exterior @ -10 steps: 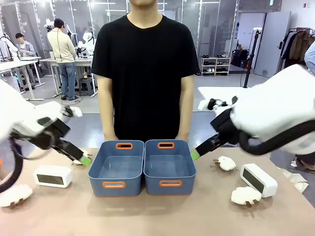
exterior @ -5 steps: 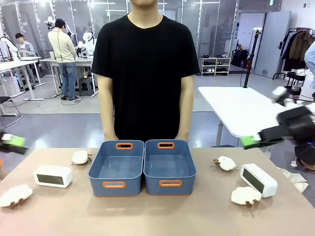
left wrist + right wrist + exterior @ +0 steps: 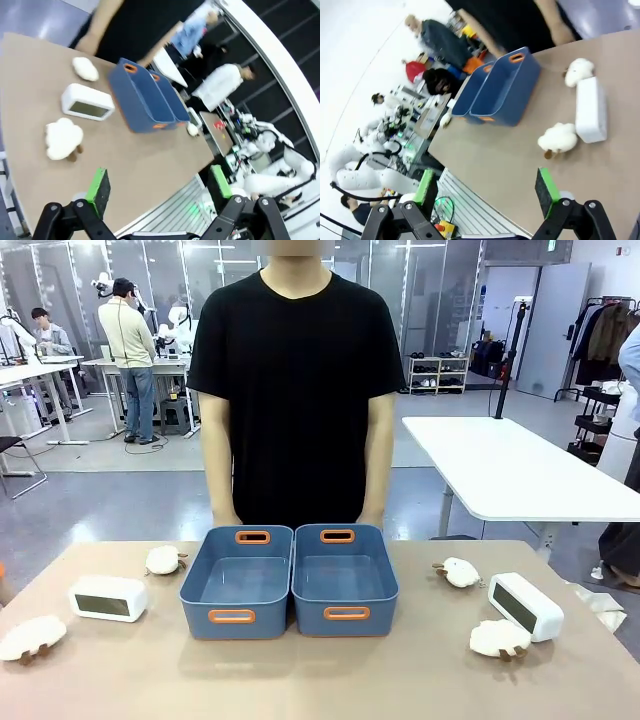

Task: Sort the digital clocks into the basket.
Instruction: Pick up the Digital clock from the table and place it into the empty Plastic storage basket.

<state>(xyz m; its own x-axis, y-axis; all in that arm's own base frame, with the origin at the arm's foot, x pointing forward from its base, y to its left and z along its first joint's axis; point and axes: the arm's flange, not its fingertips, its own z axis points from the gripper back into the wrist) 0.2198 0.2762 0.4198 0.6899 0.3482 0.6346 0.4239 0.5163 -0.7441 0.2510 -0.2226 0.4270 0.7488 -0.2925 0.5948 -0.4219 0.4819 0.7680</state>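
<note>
Two blue baskets with orange handle slots stand side by side at mid-table, the left basket and the right basket, both with nothing inside. One white digital clock lies at the table's left, also the clock in the left wrist view. The other clock lies at the right, seen as the clock in the right wrist view. My left gripper is open, high above the table's left end. My right gripper is open, high off the right end. Neither holds anything.
Lumpy white-and-brown soft objects lie about: one behind the left clock, one at front left, one and another by the right clock. A person in a black shirt stands at the far edge behind the baskets.
Both arms have drawn back outward from beside the baskets and left the front view. The clocks, soft objects and baskets have not moved.
</note>
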